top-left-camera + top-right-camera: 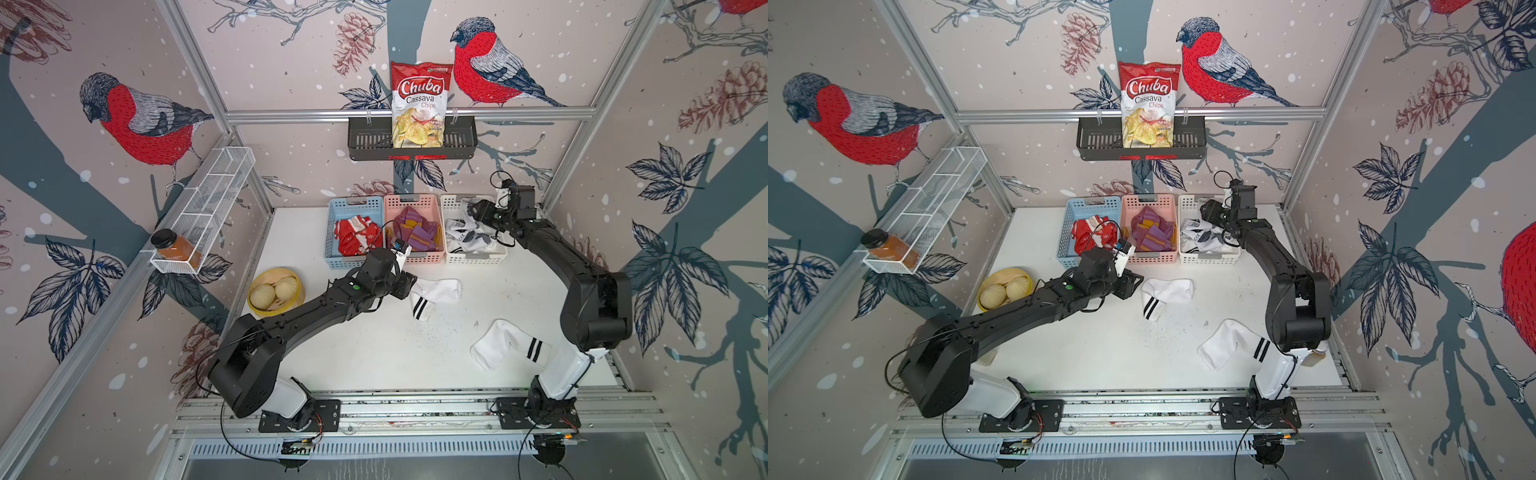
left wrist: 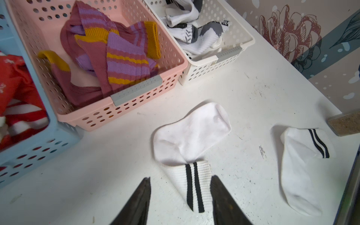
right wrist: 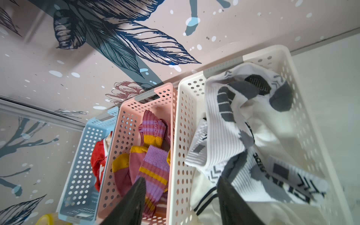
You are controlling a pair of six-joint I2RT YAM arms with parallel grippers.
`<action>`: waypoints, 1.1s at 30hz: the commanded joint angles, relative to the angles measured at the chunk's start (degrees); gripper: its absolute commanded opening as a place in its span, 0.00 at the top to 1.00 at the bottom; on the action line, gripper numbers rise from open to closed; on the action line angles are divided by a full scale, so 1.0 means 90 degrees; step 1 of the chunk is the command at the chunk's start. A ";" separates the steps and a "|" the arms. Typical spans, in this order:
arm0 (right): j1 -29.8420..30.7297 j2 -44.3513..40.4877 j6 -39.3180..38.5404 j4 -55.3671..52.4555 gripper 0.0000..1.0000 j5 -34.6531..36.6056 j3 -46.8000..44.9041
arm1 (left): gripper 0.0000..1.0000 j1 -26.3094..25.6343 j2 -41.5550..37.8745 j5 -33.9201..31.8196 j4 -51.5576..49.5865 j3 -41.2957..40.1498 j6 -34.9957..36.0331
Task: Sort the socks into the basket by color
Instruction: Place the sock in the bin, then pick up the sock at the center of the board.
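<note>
One white sock with two black stripes [image 1: 436, 293] [image 2: 191, 134] lies flat on the table in front of the pink basket [image 1: 428, 258]. My left gripper [image 2: 180, 177] [image 1: 409, 284] is open, one finger on each side of the sock's striped cuff. A second white striped sock [image 1: 498, 349] [image 2: 300, 175] lies near the right arm's base. My right gripper [image 3: 182, 177] [image 1: 478, 210] hangs open and holds nothing, above the white basket [image 1: 473, 259], where white socks with grey marks [image 3: 243, 120] lie. Red socks [image 1: 355, 237] fill the blue basket [image 1: 345, 262]. Purple-mustard socks [image 1: 415, 232] lie in the pink one.
A bamboo steamer with buns [image 1: 274, 291] stands at the table's left edge. A jar of brown grains [image 2: 344, 124] stands near the right arm's base. On the walls hang a wire shelf with a jar [image 1: 176, 249] and a black basket with a chips bag [image 1: 419, 104].
</note>
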 commanded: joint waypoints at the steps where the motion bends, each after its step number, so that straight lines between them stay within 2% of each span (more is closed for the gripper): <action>1: 0.0009 -0.0648 0.0190 0.0339 0.38 0.0198 -0.0643 | 0.46 0.0002 0.0204 0.0143 0.0349 -0.0086 -0.0074; 8: 0.0084 -0.1926 0.0353 -0.0009 0.34 0.0510 -0.1965 | 0.46 0.0002 0.0901 0.0548 0.0657 -0.0134 -0.0288; 13: 0.0321 -0.2596 0.0319 -0.0689 0.32 0.1084 -0.2746 | 0.46 0.0002 0.1265 0.0727 0.0825 -0.0129 -0.0406; 19: 0.0386 -0.3241 0.0622 -0.0663 0.31 0.1036 -0.3482 | 0.47 -0.0008 0.1570 0.0932 0.0876 -0.0091 -0.0481; 26: 0.0433 -0.3375 0.0730 -0.0620 0.30 0.1058 -0.3841 | 0.49 -0.0017 0.1859 0.1003 0.0840 0.0045 -0.0540; 33: 0.0410 -0.3391 0.0689 -0.0724 0.29 0.1161 -0.3801 | 0.51 -0.0046 0.2165 0.0731 0.0552 0.0290 -0.0553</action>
